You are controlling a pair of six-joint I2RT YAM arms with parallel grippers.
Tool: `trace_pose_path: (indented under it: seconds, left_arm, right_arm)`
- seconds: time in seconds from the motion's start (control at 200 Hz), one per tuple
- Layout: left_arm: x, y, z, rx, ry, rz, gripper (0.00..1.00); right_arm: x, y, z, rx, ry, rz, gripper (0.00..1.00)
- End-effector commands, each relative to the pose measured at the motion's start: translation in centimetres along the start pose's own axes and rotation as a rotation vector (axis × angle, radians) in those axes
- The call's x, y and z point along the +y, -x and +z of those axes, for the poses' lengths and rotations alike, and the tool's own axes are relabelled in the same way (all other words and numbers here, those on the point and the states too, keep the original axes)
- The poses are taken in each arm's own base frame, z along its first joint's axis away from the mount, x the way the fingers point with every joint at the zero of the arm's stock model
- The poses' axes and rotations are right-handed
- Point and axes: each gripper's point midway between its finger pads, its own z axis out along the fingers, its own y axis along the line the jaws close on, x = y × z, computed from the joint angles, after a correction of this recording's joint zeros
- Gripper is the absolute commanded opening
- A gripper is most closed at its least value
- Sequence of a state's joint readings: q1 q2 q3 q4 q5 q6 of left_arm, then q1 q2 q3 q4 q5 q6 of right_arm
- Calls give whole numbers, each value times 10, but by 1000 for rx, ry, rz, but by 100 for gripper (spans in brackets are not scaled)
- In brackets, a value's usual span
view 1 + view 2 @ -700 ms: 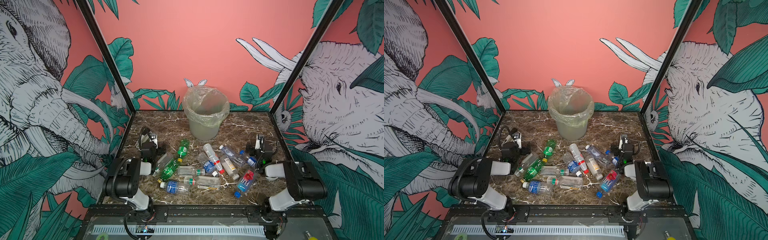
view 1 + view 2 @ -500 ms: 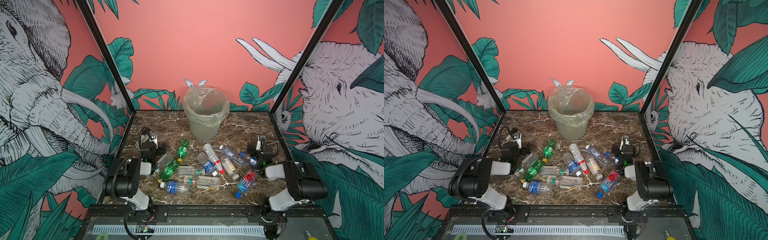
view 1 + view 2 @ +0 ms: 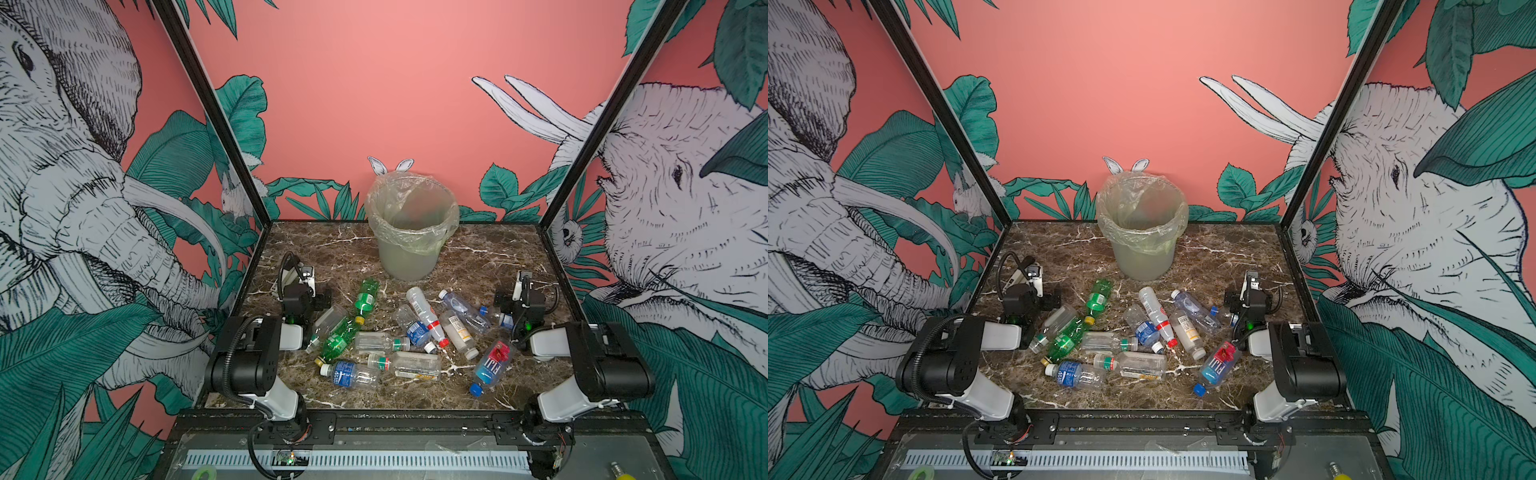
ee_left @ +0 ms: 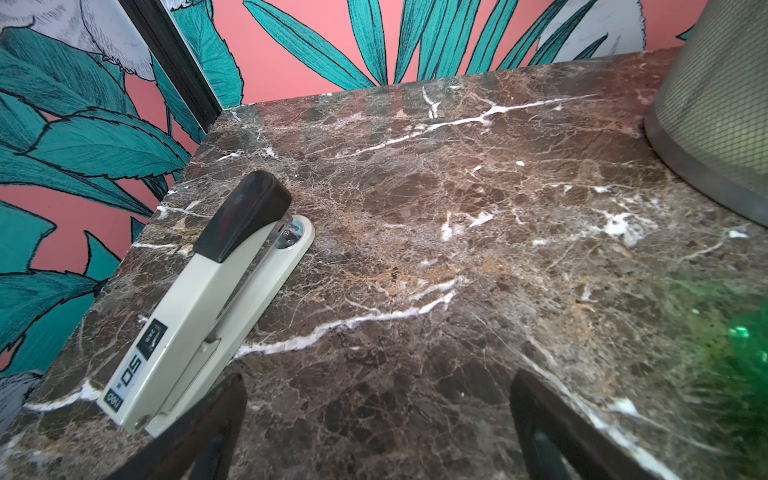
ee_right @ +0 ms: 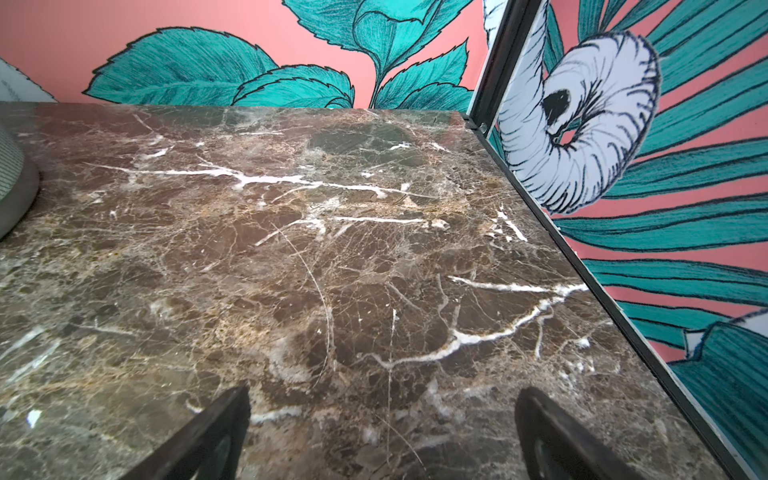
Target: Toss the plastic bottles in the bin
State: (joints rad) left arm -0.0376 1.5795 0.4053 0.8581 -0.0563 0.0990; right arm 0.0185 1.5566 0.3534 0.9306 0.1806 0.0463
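Several plastic bottles lie scattered on the marble table in both top views, among them a green one [image 3: 365, 297], a red-capped one [image 3: 426, 316] and a blue-labelled Fiji one [image 3: 492, 365] [image 3: 1217, 365]. The bin [image 3: 409, 232] [image 3: 1142, 232], lined with a clear bag, stands upright behind them at the back centre. My left gripper [image 3: 305, 274] [image 4: 377, 376] hovers open over bare marble left of the pile. On the right of the pile my right gripper [image 3: 524, 278] [image 5: 383, 390] is open too, nothing between its fingers. A clear bottle [image 3: 328, 322] lies beside the left wrist.
A white-and-black stapler [image 4: 216, 299] lies just left of the left gripper, near the table's left edge. The bin's base [image 4: 715, 104] [image 5: 12, 178] shows at the border of both wrist views. Black frame posts [image 3: 216, 124] and printed walls close in the table's sides.
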Motion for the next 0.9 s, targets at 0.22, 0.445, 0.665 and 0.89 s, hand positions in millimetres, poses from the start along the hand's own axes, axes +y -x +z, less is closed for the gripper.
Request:
trace_pose_path:
  seconds: [0.22,0.445,0.665,0.89]
  left_arm:
    - [0,15,-2,-41,-4,8,100]
    - [1,16,-3,-47,1,9,100]
    - [30,29,-11,65,146,-60,99]
    - [50,45,-25,73,251,-116,99]
  right_arm:
    - [-13,15,-8,-85,-61,45,99]
    - [-21,30,-21,-92,-88,54,99]
    - [-34,52,-40,-31,-138,121,99]
    - [-38,64,-63,119,-148,260,99]
